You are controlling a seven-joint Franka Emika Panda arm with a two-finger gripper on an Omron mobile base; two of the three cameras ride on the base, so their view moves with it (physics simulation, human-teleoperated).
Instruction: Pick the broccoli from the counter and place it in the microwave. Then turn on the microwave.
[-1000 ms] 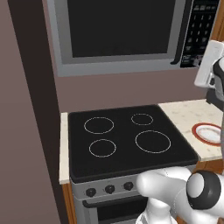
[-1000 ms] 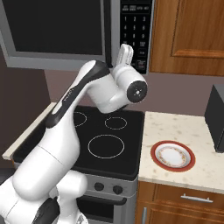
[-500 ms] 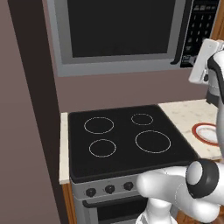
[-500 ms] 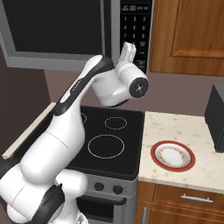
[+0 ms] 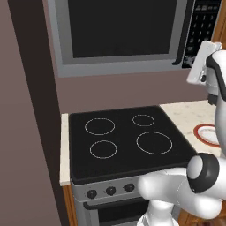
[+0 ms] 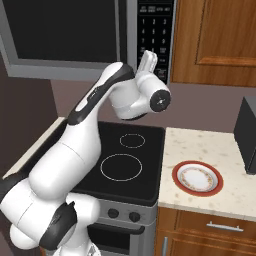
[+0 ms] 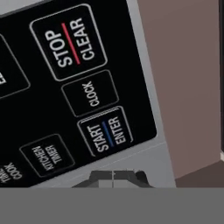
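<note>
The microwave [image 5: 119, 67] hangs above the stove with its dark glass door closed. Its black keypad [image 6: 155, 30] is on the right side. My gripper [image 6: 148, 55] is raised to the keypad's lower end, pointing at it, and it is shut and empty. In the hand view the shut fingertips [image 7: 113, 176] sit just below the START ENTER button [image 7: 107, 131], very close to the panel; I cannot tell whether they touch it. The broccoli is out of view. The beige counter [image 6: 200, 150] lies right of the stove.
A black cooktop [image 5: 123, 141] with white rings lies below the microwave. A red-rimmed white plate [image 6: 197, 178] rests on the counter. A dark appliance [image 6: 247, 135] stands at the far right, and a wooden cabinet [image 6: 215, 40] adjoins the microwave.
The hand has risen a little and moved in closer to the lower part of the keypad. The jaws have stayed shut.
</note>
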